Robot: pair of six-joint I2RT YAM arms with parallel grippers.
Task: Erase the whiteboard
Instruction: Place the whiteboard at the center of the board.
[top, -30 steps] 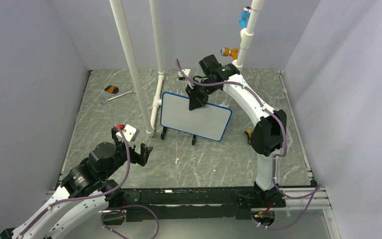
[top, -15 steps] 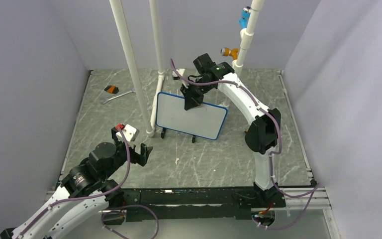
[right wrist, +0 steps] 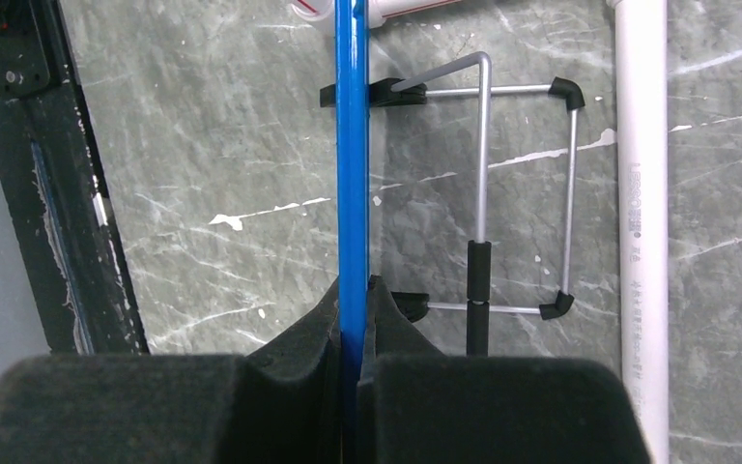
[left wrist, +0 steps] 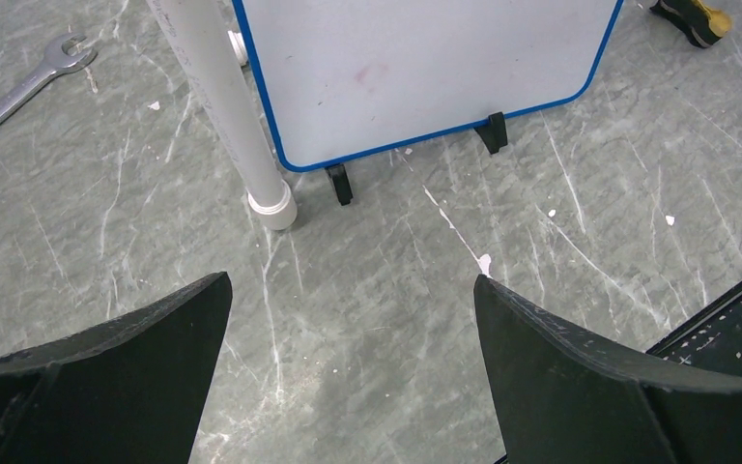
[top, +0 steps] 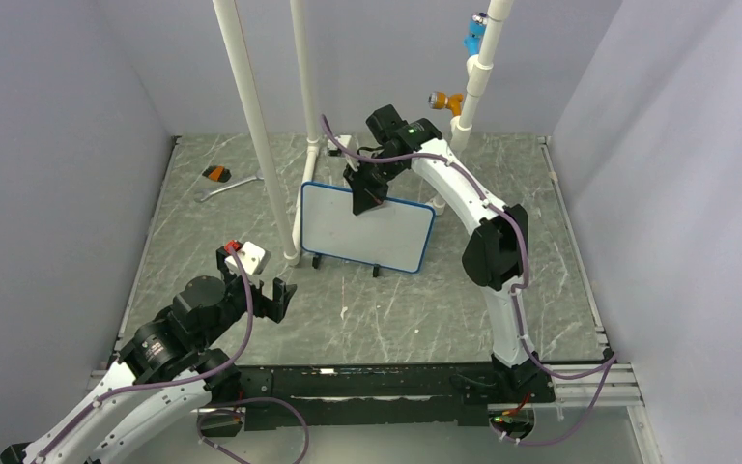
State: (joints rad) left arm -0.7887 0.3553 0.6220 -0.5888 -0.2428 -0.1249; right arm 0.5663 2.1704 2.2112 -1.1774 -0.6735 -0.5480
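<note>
The whiteboard [top: 367, 230] stands upright on small black feet near the middle of the table, with a blue frame and a plain white face. The left wrist view shows a faint pink smudge on the whiteboard [left wrist: 425, 68]. My right gripper [top: 362, 198] is shut on its top edge. In the right wrist view, the blue frame [right wrist: 351, 145] runs straight down between the pinching jaws of the right gripper [right wrist: 353, 290], with the wire stand [right wrist: 481, 164] behind it. My left gripper [top: 263, 290] hovers low at the near left, open and empty. Bare table shows between the fingers [left wrist: 155, 338] of the left gripper [left wrist: 351, 319].
White PVC pipes [top: 251, 126] rise just left of the board, and one pipe foot [left wrist: 272, 208] almost touches its lower corner. A wrench [top: 227, 186] and a small orange-black object [top: 216, 174] lie at the far left. A yellow-black object [left wrist: 693, 14] lies right of the board.
My right arm has carried the whiteboard to the left, toward the white pipe, with its grip on the top edge unchanged. The left arm has stayed still.
</note>
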